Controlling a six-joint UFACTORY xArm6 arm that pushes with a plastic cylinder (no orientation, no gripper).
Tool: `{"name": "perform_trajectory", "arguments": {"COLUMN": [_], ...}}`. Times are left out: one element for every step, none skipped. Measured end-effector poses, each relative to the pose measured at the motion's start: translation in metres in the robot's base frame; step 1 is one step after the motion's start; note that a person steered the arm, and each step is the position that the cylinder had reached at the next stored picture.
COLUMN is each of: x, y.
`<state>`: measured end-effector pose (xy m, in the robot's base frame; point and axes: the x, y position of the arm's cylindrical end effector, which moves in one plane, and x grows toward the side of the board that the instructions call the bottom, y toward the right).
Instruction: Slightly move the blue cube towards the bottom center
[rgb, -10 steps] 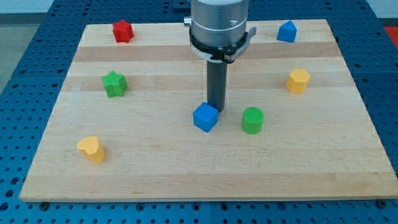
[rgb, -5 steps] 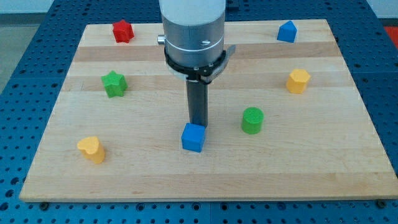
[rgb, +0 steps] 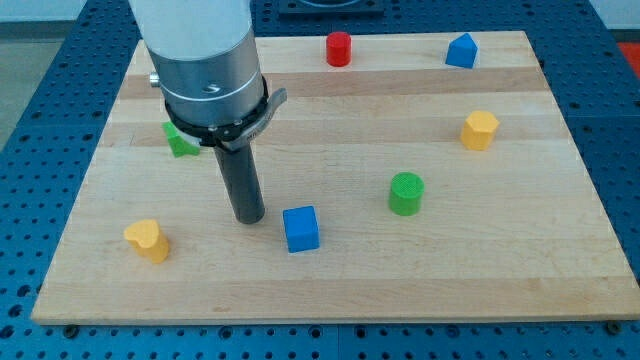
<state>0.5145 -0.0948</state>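
The blue cube (rgb: 301, 229) sits on the wooden board (rgb: 330, 280), a little left of centre and below the middle. My tip (rgb: 249, 218) rests on the board just to the cube's left, with a small gap between them. The rod rises from there to the large grey arm body at the view's upper left.
A green cylinder (rgb: 406, 193) stands right of the cube. A yellow block (rgb: 148, 240) lies at lower left, a yellow hexagonal block (rgb: 479, 130) at right, a blue block (rgb: 461, 50) at top right, a red cylinder (rgb: 339, 48) at top centre. A green star (rgb: 179, 141) is partly hidden behind the arm.
My tip moved from just behind the blue cube to its left. The cube shifted slightly down and left. The arm now hides the red star and reveals a red cylinder.
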Motion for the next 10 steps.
{"name": "perform_trajectory", "arguments": {"x": [0.007,0.011,0.011,0.012,0.016,0.023,0.027,0.027,0.014,-0.004], "y": [0.0,0.004,0.019,0.041,0.055,0.062,0.068,0.071,0.071,0.071]}}
